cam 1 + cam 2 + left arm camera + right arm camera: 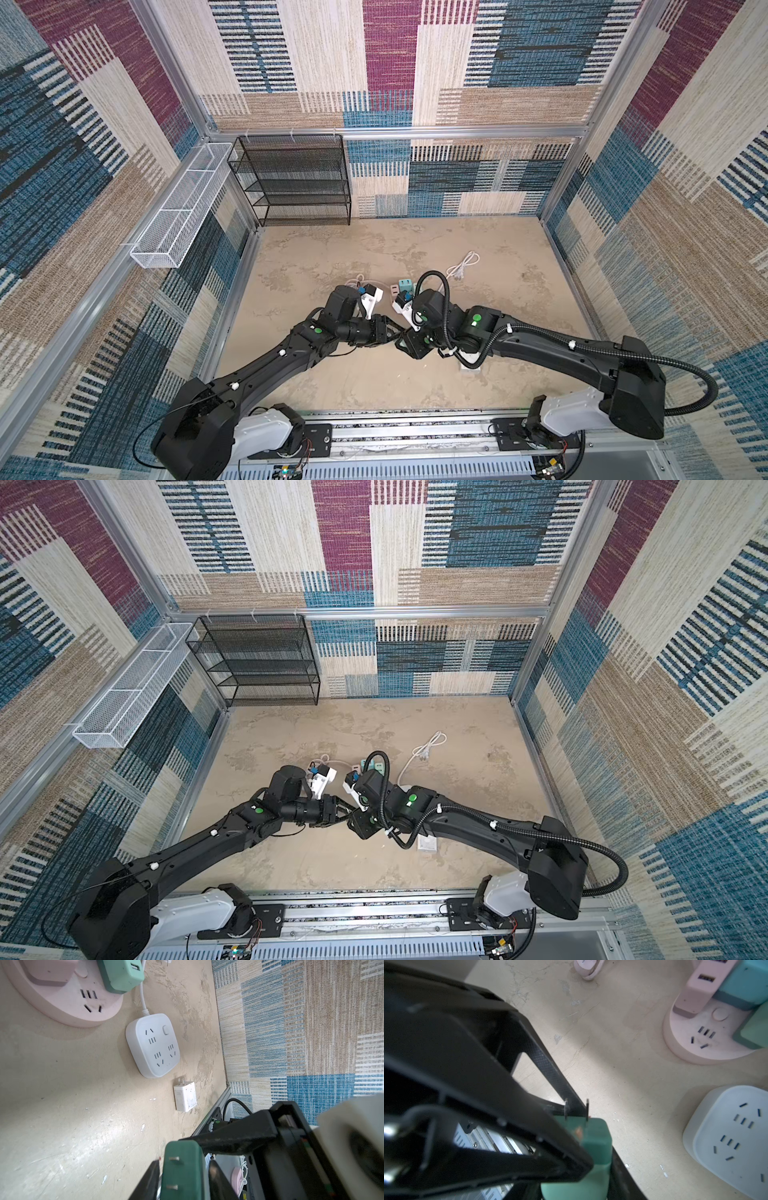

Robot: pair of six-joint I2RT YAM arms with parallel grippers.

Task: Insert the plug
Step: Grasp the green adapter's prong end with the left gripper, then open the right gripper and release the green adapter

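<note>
Mottled beige table (374, 257), patchwork carpet walls (457, 187). Green plug (596, 1142) hangs above it — my right gripper (402, 341) pinches it, prongs aimed lengthwise at my left gripper (182, 1172) — can't tell if that one's clamped.

There were two socket blocks, a pink socket block (62, 1012) and a white socket block (152, 1045), plus one white charger (185, 1097), one unplugged green plug (182, 1169), one black rack (295, 178) and one white basket (178, 208).

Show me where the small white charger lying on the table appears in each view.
In a top view: white charger beside the right arm.
In a top view: same spot.
Left wrist: beside the white power strip.
Right wrist: not in it.
Landmark: pink round power strip.
</note>
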